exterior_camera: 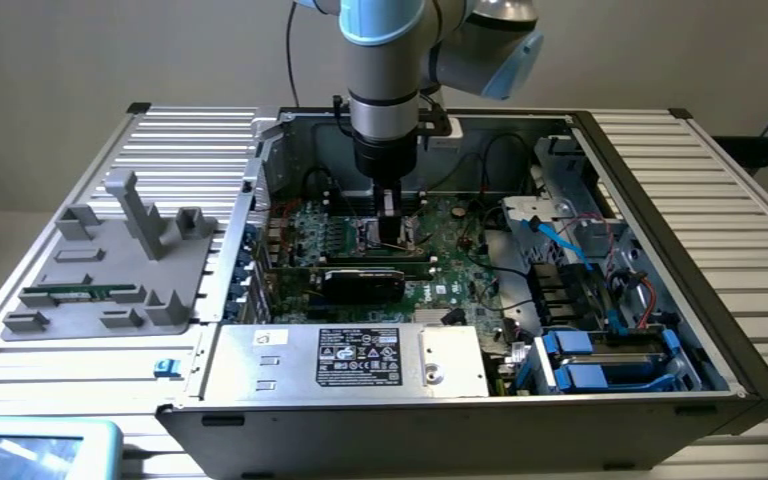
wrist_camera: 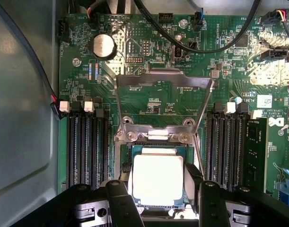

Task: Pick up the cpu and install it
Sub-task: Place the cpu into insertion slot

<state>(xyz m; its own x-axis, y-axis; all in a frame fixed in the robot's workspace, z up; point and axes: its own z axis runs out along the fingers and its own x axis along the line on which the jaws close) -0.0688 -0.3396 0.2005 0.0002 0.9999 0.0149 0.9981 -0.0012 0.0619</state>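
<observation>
The cpu (wrist_camera: 158, 178), a flat square chip with a shiny silver top and a thin green rim, lies level in the metal-framed socket (wrist_camera: 123, 156) on the green motherboard (wrist_camera: 149, 101). My gripper (wrist_camera: 158, 191) straddles it. One black finger (wrist_camera: 121, 201) presses against one side of the chip and the other finger (wrist_camera: 205, 201) against the opposite side, so the jaws are shut on the cpu. The socket's load plate (wrist_camera: 164, 80) stands flipped open beyond it. In the exterior view the gripper (exterior_camera: 394, 232) reaches straight down into the open computer case (exterior_camera: 491, 395), onto the board's middle.
Black memory slots (wrist_camera: 85, 146) flank the socket on both sides, and a green memory stick (wrist_camera: 256, 151) sits in one. Black cables (wrist_camera: 191, 40) cross the board. Outside the case, at the exterior view's left, a grey fixture (exterior_camera: 104, 270) stands on the slatted table.
</observation>
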